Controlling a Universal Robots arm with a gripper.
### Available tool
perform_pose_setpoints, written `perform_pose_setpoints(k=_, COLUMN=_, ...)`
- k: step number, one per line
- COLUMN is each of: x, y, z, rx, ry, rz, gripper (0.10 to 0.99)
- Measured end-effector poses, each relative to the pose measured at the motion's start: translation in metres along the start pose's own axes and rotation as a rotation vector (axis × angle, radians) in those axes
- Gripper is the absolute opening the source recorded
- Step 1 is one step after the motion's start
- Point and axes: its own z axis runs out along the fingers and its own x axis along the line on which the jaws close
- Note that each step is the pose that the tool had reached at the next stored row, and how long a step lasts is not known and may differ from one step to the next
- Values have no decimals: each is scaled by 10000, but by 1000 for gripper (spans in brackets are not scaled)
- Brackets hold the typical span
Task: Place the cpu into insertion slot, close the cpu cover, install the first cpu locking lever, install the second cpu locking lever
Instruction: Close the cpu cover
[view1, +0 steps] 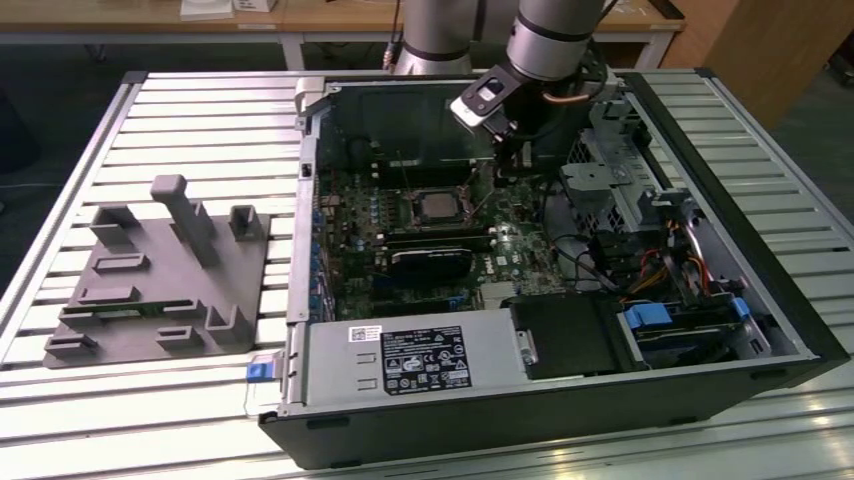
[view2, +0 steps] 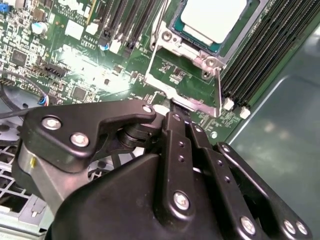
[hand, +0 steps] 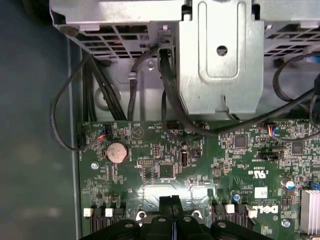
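The exterior view looks steeply down from above the near edge of the slatted table (view1: 174, 110), far enough back to take in the whole open computer case (view1: 787, 300) and its motherboard (view1: 400, 215). The second wrist view sits close behind the gripper (view2: 172, 107), looking obliquely past its linkage onto the same board around the cpu (view2: 212, 17). The first wrist view faces almost straight down on the board's edge beside the metal drive cage (hand: 220, 55).

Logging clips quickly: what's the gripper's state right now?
Gripper: shut, with its tips at the edge of the raised cpu cover; it pinches nothing.
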Motion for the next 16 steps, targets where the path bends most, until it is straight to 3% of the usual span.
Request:
perform_pose_setpoints(k=4, x=1, y=-104, z=8, rx=-227, ry=5, rz=-2, gripper=106)
perform_pose_setpoints(k=9, x=-4, y=-290, z=20, rx=-543, ry=13, rz=-8, gripper=106)
perform_pose_setpoints(k=16, x=-10, y=-499, z=35, rx=-794, ry=20, rz=-10, gripper=106)
